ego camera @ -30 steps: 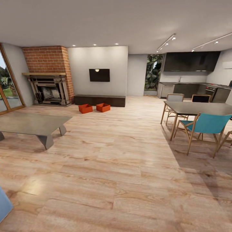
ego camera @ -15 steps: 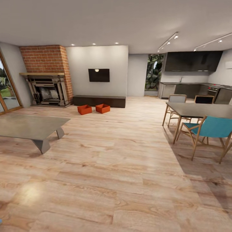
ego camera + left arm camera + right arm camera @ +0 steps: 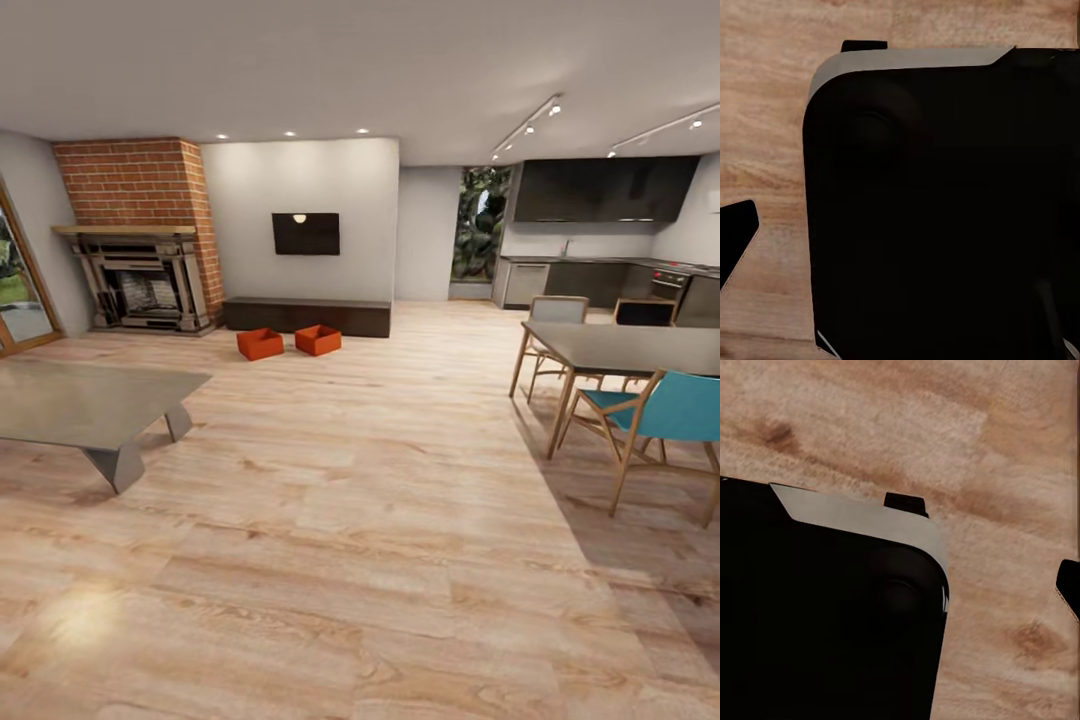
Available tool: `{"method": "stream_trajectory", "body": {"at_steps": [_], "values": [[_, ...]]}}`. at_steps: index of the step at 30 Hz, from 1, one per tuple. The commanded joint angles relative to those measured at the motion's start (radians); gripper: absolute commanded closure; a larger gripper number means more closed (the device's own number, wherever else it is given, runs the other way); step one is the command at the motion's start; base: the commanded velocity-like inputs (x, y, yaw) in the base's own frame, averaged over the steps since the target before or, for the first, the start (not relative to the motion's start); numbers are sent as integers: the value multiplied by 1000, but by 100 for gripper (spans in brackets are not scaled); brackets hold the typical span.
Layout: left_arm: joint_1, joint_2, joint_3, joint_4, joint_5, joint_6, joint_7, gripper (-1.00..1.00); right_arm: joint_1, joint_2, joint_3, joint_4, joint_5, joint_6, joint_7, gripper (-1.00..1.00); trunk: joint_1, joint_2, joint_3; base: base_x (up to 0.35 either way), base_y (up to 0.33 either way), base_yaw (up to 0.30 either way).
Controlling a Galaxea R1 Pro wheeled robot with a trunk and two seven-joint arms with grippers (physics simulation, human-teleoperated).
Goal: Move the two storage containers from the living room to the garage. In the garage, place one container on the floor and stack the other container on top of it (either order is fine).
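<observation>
Head view: two storage containers [image 3: 260, 344] [image 3: 318, 339] sit at 12 o'clock before the dark cabinet [image 3: 306, 315]; grey coffee table [image 3: 90, 403] at 9, dining table [image 3: 625, 347] at 3. Claw state: cannot tell.

Two bins sit side by side on the plank floor [image 3: 350, 520], one [image 3: 260, 344] left of the other [image 3: 318, 339], just before the low cabinet [image 3: 306, 316]. The TV [image 3: 306, 233] hangs on the wall above the cabinet. The fireplace [image 3: 141, 290] stands left of the cabinet. A low surface [image 3: 85, 400] lies near left; the dining surface [image 3: 640, 346] with chairs [image 3: 660, 415] is right, the kitchen [image 3: 600, 270] behind it.
</observation>
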Motion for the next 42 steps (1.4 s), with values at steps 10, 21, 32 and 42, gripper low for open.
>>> {"method": "stream_trajectory", "body": {"at_steps": [10,21,32,42], "values": [[0,0,1,-1,2,5,1,-100,-1,1,8,3,-9,-5,-1,-100,1,0,-1,320,0,0],[0,0,1,-1,2,4,1,-100,-1,1,8,4,-12,-6,-1,-100,1,0,-1,320,0,0],[0,0,1,-1,2,4,1,-100,-1,1,8,3,-12,-5,-1,-100,1,0,-1,320,0,0],[0,1,1,-1,2,5,0,-100,-1,1,8,4,-11,-5,-1,-100,1,0,-1,320,0,0]]}}
